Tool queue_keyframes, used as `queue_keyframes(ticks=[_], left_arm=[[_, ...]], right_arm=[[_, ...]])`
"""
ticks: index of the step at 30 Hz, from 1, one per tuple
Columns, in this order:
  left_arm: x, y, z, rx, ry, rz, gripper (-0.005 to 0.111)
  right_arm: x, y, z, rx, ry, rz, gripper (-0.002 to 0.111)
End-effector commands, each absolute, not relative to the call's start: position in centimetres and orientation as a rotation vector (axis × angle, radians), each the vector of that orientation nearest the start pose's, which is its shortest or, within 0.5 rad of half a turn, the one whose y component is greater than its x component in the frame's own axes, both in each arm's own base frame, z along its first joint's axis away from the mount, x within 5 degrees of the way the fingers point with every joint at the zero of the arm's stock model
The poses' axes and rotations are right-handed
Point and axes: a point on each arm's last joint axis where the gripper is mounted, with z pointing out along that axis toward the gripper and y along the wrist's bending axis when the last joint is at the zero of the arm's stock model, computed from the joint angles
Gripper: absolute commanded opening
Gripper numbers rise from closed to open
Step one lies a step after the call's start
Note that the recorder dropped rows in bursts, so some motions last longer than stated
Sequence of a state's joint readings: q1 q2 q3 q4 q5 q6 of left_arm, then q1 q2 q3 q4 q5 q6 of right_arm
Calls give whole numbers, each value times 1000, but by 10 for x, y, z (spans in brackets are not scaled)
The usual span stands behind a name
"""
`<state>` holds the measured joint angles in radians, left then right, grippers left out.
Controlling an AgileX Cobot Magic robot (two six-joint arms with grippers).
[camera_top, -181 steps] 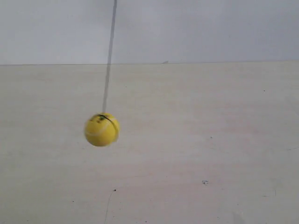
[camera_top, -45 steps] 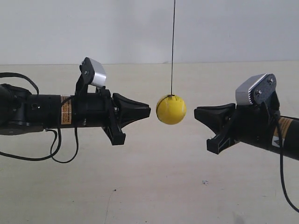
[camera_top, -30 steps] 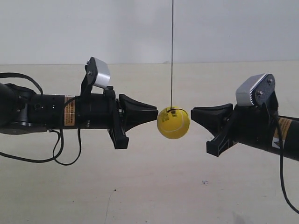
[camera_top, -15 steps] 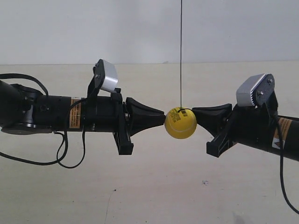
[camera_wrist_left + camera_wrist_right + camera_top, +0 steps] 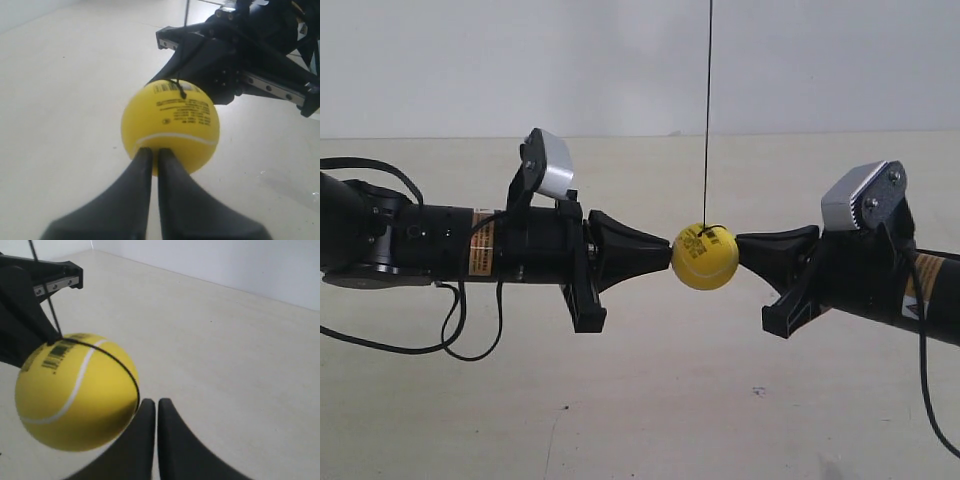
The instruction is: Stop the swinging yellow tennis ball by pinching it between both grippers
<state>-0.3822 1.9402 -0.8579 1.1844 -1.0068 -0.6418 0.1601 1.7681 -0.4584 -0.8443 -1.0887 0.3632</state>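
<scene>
Both sides of the yellow tennis ball are met tip-first. The left gripper, jaws pressed together, touches it; the right gripper, jaws likewise together, appears to touch the opposite side. The ball hangs by a string above the table.

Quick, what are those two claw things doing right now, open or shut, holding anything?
Left gripper: closed, tip pressed against the yellow tennis ball.
Right gripper: closed, tip at the ball's other side.

ball stilled, left hand, right hand touching
</scene>
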Motion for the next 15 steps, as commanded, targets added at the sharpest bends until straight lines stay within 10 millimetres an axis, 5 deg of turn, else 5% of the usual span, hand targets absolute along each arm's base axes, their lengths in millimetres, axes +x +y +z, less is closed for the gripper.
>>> queue_keyframes(ticks=[1,15], left_arm=[[294,-195,145,1164,1624,-933,5],[298,-193,142,1153,1668,-870,5]], right_arm=[[254,100,142,-729,1727,668,0],[257,97,141,-690,1751,634,0]])
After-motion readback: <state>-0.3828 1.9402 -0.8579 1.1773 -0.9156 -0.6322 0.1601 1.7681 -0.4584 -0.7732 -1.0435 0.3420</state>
